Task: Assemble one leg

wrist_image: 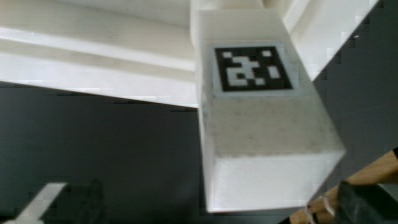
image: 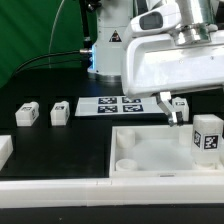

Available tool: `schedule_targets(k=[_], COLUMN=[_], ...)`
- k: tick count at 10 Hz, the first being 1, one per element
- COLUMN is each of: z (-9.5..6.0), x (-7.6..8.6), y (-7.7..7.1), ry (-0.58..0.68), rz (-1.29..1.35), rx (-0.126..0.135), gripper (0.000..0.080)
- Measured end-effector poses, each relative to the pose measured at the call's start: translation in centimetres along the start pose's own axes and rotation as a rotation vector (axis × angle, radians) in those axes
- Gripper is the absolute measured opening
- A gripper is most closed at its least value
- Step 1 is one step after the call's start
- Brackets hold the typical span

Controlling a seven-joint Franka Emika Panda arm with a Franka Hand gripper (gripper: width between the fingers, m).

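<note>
- Leg [wrist_image: 263,120]: tagged white plastic block; judged light, rigid, smooth; best gripped across its plain flat sides.
- Claw [image: 172,110]: fingers spread, gripping nothing; leg sits between them.

The exterior view shows one leg [image: 27,113], a second leg, a third leg [image: 59,111] and a fourth leg [image: 207,135], four in all. One more white block [image: 4,150] is cut by the exterior view's left edge, and whether it makes a fifth cannot be told. The wrist view holds a single leg [wrist_image: 263,130], which bears one black-and-white square tag [wrist_image: 249,68]. There is one large white tray-like piece [image: 150,165]. There is one marker board [image: 115,104], and it carries four printed tags. One arm [image: 165,55] is in sight, with one gripper [image: 172,108]. One long white strip [image: 100,196] runs along the front.
</note>
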State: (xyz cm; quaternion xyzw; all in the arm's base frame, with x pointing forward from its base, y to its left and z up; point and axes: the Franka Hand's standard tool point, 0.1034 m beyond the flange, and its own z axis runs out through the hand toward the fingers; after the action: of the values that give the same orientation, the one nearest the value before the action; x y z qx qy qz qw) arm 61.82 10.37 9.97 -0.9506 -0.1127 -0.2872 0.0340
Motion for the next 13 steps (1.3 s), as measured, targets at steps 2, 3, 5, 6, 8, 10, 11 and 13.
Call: schedule_targets(k=[2, 3, 5, 6, 8, 10, 11, 13], z=[0.3, 0.2, 0.1, -0.2, -0.2, -0.2, -0.2, -0.2], x=[-0.7, -0.7, -0.9, -0.7, 0.4, 0.3, 0.3, 0.2], y=[-1.1, -1.3, -1.1, -1.6, -1.1, -1.1, -1.1, -1.4], ry=[-0.126, -0.221, -0.415, -0.508, -0.515, -0.516, -0.516, -0.534], rz=[0.003, 0.002, 0.036, 0.039, 0.041, 0.042, 0.042, 0.113], rx=[0.044, 0.073, 0.116, 0.138, 0.145, 0.145, 0.145, 0.113], gripper=[0.0649, 0.0649, 0.0649, 0.0649, 0.0649, 0.0649, 0.0649, 0.0649])
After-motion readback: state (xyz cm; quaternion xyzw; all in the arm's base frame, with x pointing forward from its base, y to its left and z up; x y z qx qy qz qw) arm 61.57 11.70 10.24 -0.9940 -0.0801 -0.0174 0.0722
